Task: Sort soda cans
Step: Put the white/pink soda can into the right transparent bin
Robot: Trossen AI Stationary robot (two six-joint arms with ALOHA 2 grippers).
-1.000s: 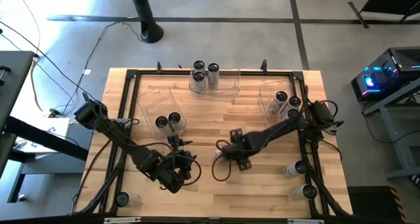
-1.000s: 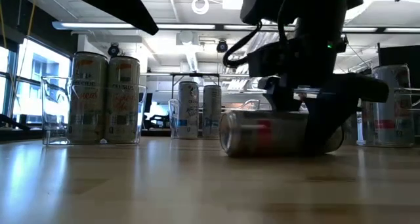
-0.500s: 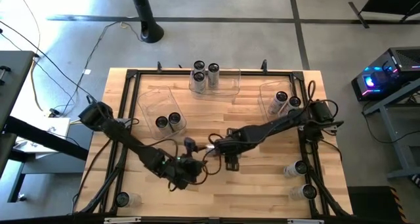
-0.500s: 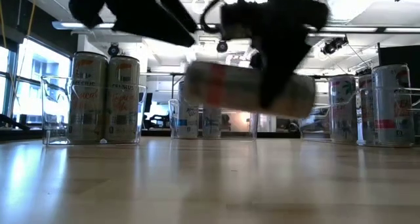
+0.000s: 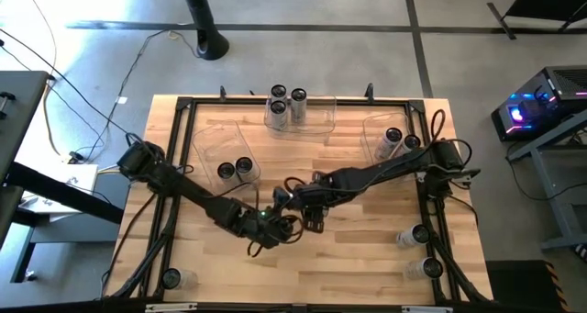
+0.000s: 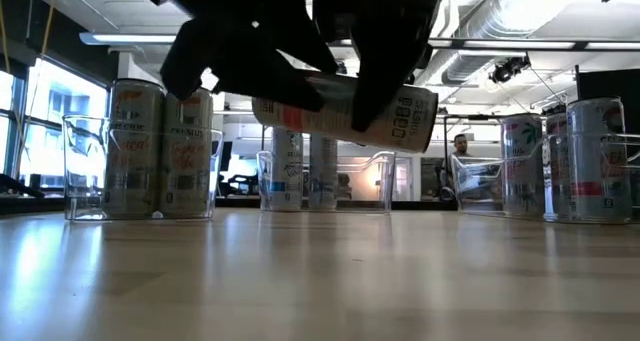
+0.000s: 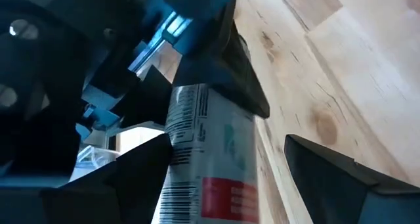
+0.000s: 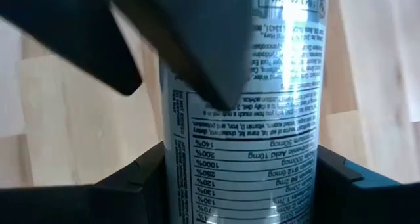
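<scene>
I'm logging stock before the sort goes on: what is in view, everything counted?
clear bins: three, clear plastic; table's left, far middle, right.
binned cans: eight, silvery-white, dark tops; two left, three middle, three right.
loose cans: three, silvery-white; two by the right edge, one at the near-left corner.
held can: one, silvery-white with red print; lying sideways, lifted above mid-table.
table: one, light wood, black frame.
person: one, far in the room.
right gripper: shut on the held can.
left gripper: open, fingers flanking that can.
</scene>
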